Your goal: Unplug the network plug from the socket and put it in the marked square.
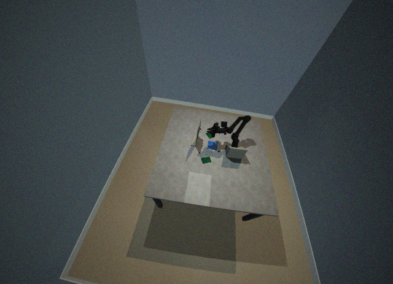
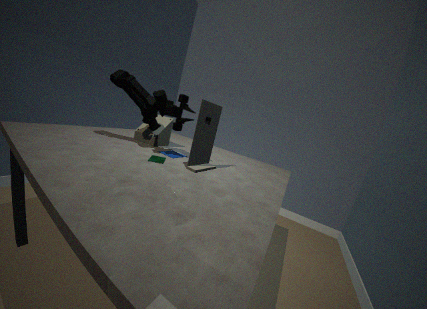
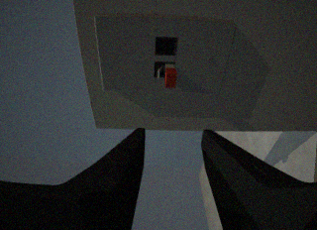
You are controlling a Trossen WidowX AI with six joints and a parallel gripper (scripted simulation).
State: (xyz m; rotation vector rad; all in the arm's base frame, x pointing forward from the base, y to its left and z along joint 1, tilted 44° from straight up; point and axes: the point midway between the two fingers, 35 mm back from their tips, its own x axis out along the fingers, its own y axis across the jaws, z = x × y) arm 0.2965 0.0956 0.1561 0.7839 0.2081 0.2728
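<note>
Your gripper holds nothing: its jaws stand partly closed with a clear gap between them, short of the upright panel they point at. Nothing of the task is done yet, as far as you can judge. The plug sits in its socket, a small red piece under a dark opening; its tab is too small to see. Pressing, pulling out and placing remain. Which floor patch is your marked square is unclear.

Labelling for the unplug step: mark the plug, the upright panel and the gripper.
plug (image 3: 169, 75): wrist view, on its red face in the socket.
upright panel (image 2: 204, 137): exterior view, middle of its dark face.
gripper (image 3: 173, 151): wrist view, gap midway between the fingertips, nothing held.
</note>
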